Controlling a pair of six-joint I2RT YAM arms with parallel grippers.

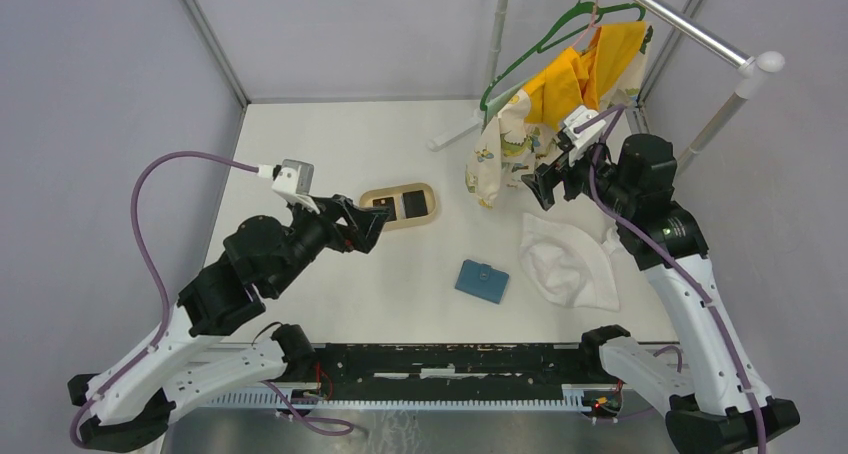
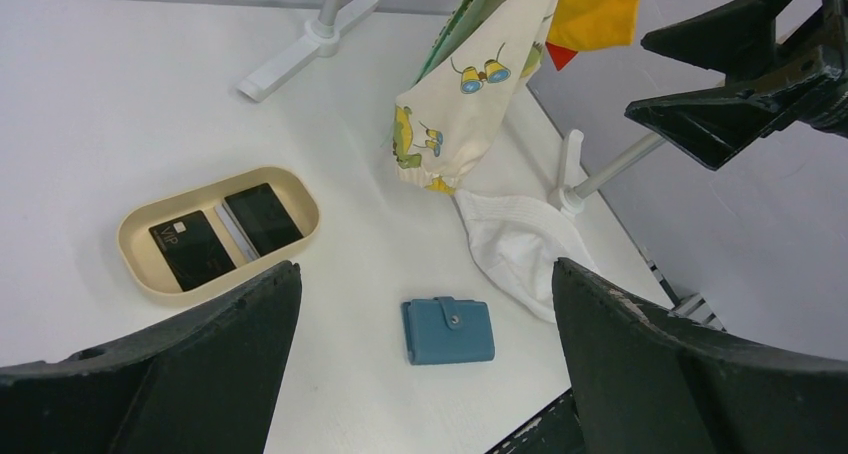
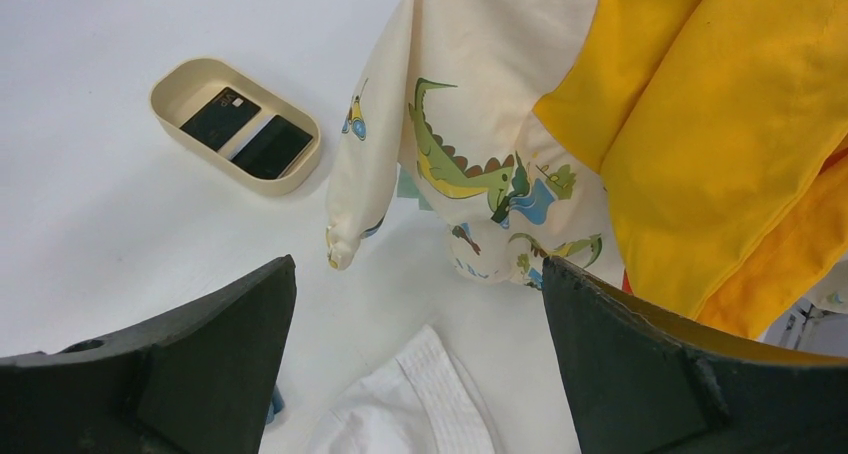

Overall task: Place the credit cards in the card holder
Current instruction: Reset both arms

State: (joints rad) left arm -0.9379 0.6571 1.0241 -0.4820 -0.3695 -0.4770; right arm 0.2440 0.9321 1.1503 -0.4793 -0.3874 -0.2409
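Observation:
The blue card holder (image 1: 482, 281) lies shut on the table, snap up; it also shows in the left wrist view (image 2: 448, 330). Two black credit cards (image 1: 398, 205) lie in the tan oval tray (image 1: 430, 215), with a pale card edge between them (image 2: 236, 236); they show in the right wrist view too (image 3: 247, 133). My left gripper (image 1: 368, 224) is open and empty, raised beside the tray's left end. My right gripper (image 1: 543, 187) is open and empty, held high by the hanging clothes, above the white cloth.
A white cloth (image 1: 567, 261) lies right of the card holder. A dinosaur-print garment (image 1: 500, 154) and a yellow one (image 1: 590, 69) hang from a green hanger on a rack (image 1: 690, 29) at the back right; its foot (image 1: 455, 132) rests on the table.

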